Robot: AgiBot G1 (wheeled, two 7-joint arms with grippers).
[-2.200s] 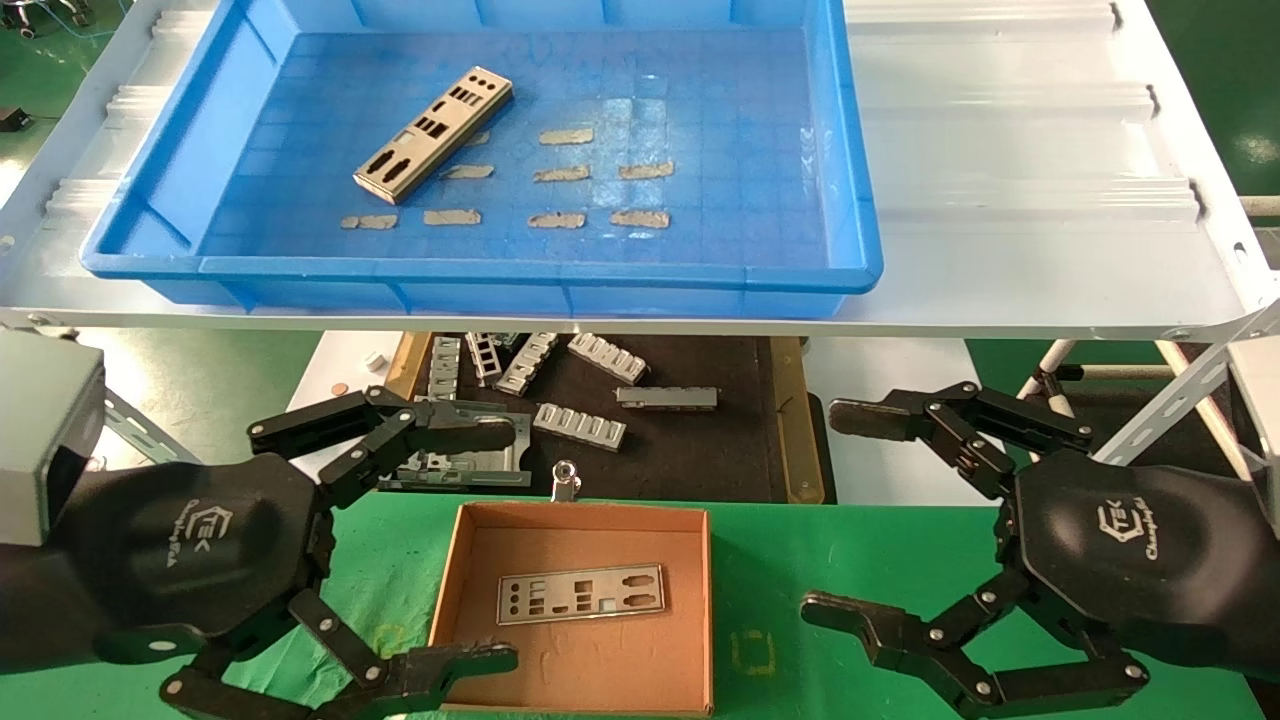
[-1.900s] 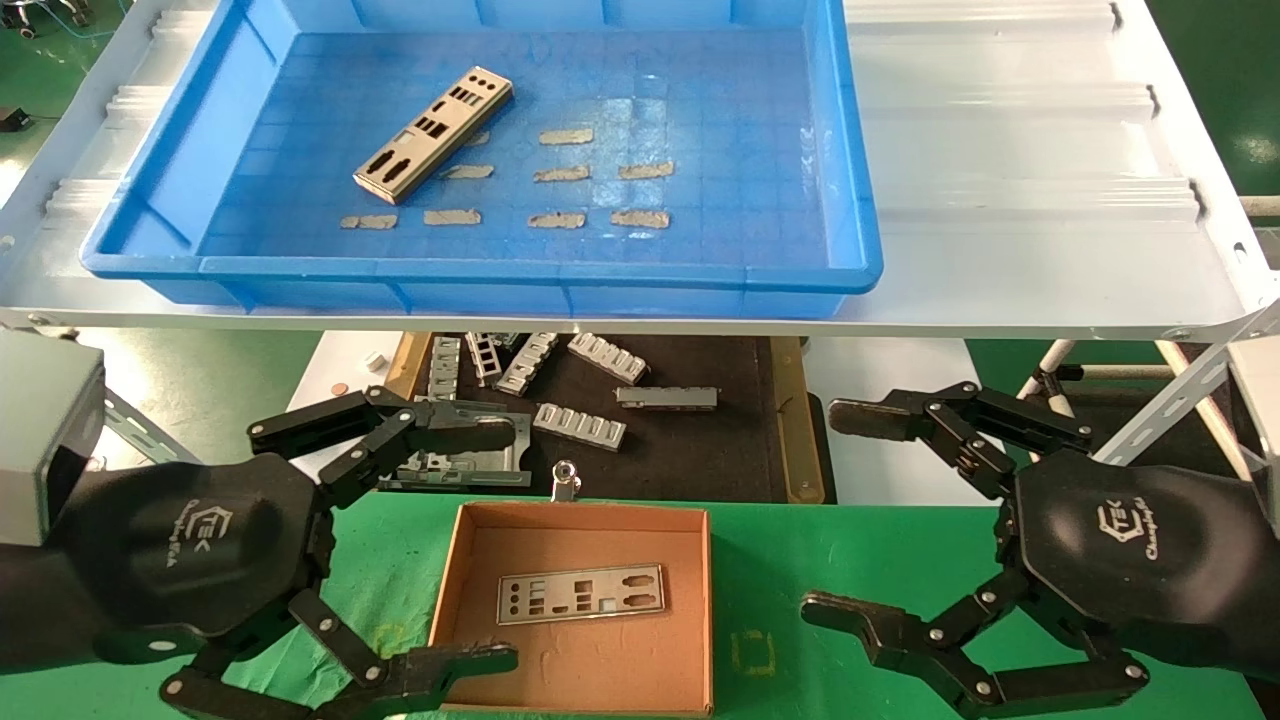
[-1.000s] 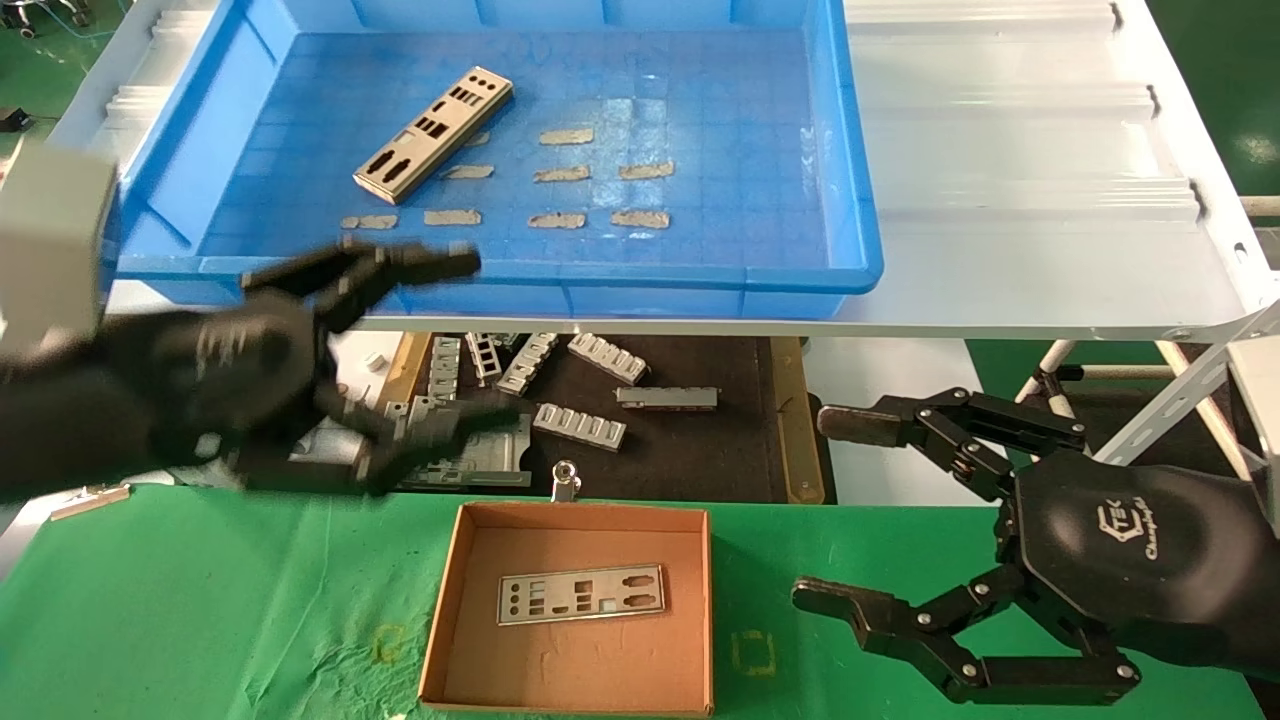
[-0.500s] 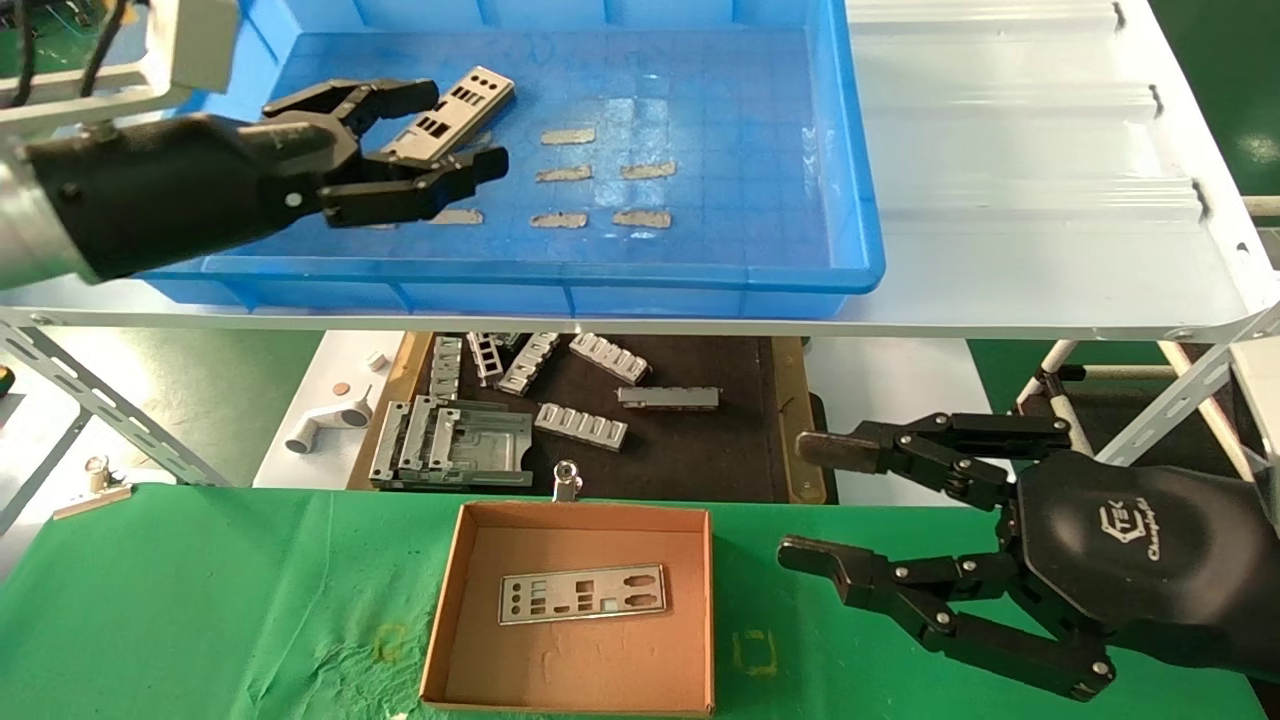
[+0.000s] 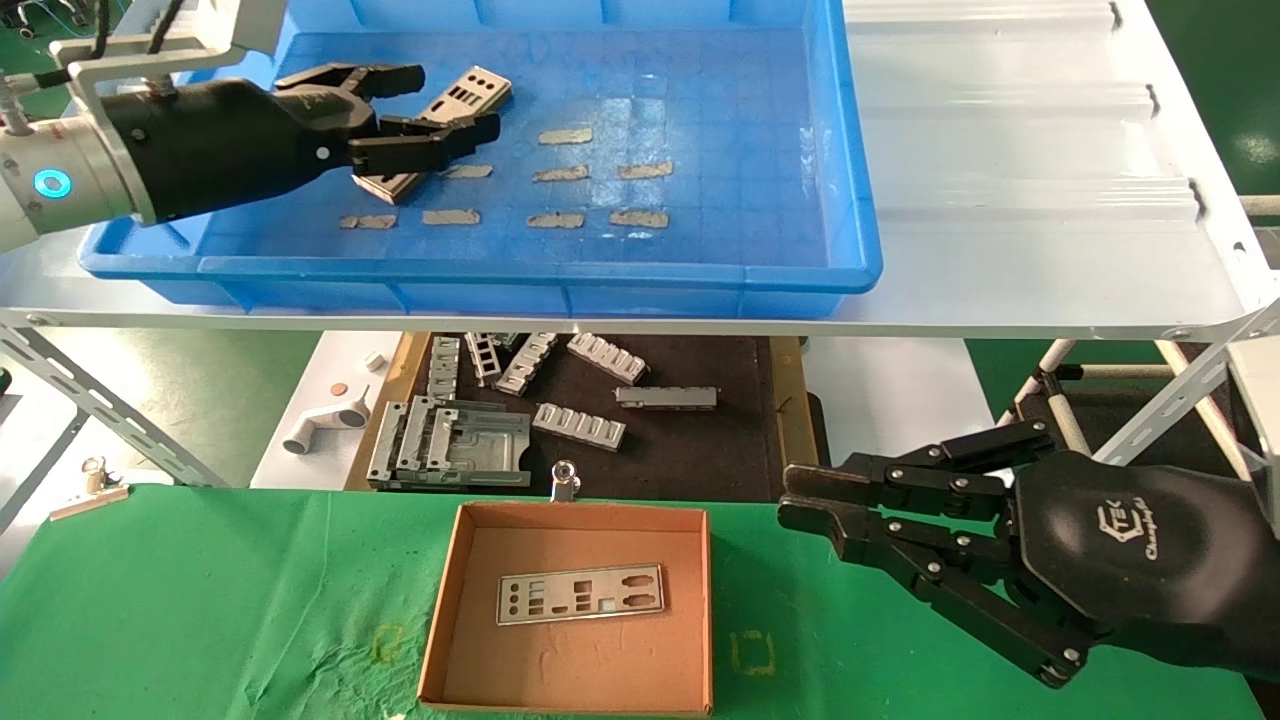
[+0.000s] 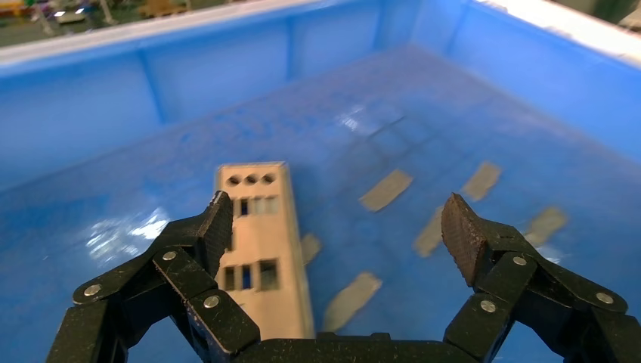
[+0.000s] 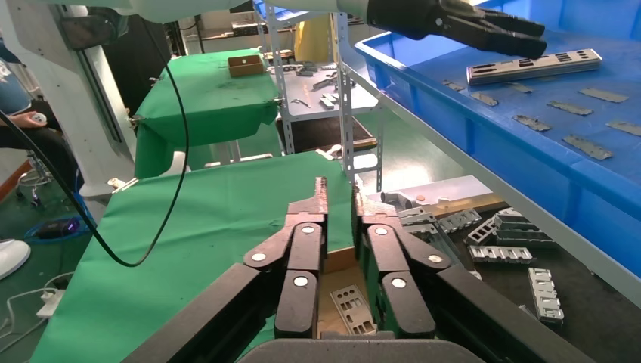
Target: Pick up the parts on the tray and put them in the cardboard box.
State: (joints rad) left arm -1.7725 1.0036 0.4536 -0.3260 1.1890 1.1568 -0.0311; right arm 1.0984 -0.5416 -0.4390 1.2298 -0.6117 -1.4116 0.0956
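1. Silver-grey punched metal plate [image 5: 440,125] lies in the far left part of the bright-blue plastic tray [image 5: 520,275], its long axis slanting away toward the right.
2. Left tool [image 5: 425,110] hangs spread just above it, straddling the nearer half (one finger [image 6: 215,227] overlaps the plate's edge, the other stands clear beside it).
3. Right tool [image 5: 800,500], nearly closed, idles beside the brown cardboard box [image 5: 445,600], which already holds one plate [image 5: 580,593].
4. Left is plainly nearer.

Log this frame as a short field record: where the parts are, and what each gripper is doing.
part in tray: flat on blue tray floor, not gripped
part in box: flat in cardboard box
left gripper: open, over the tray part
right gripper: nearly shut, empty, above green cloth right of box
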